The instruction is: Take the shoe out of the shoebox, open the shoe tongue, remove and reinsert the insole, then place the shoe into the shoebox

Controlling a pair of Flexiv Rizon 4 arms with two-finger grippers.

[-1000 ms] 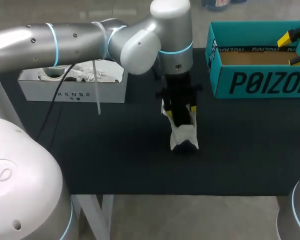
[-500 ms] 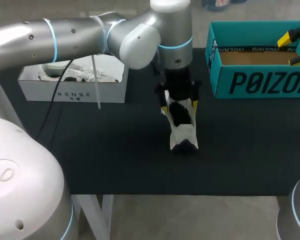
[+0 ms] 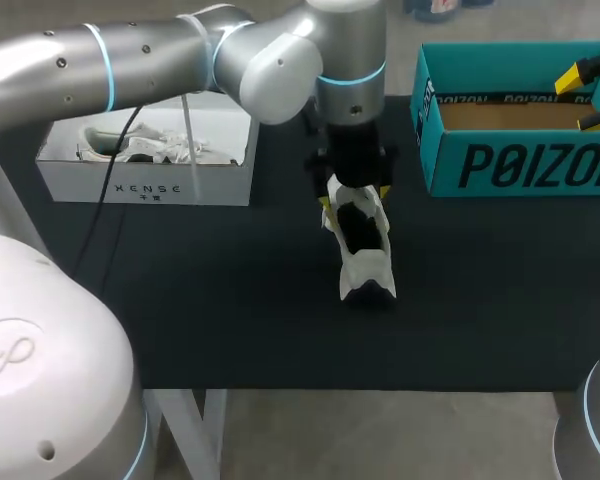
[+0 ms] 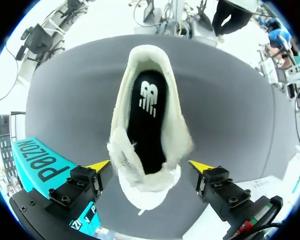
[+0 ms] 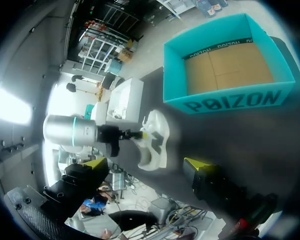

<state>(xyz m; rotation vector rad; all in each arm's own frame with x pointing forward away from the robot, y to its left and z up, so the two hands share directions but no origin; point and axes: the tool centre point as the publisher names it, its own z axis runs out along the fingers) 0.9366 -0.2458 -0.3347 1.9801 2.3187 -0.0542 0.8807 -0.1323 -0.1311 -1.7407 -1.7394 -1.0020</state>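
Fingers of the left gripper (image 4: 150,166) stand apart astride the white shoe (image 3: 365,250), which lies mid-frame on the table, apparently lined up to reach its black insole (image 4: 147,120). The right gripper (image 3: 590,95), also spread, waits over the teal shoebox (image 3: 520,165) at upper right.

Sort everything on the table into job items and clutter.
Job: shoe; insole inside it; empty teal box.
Lying about: white box; the white items in it.
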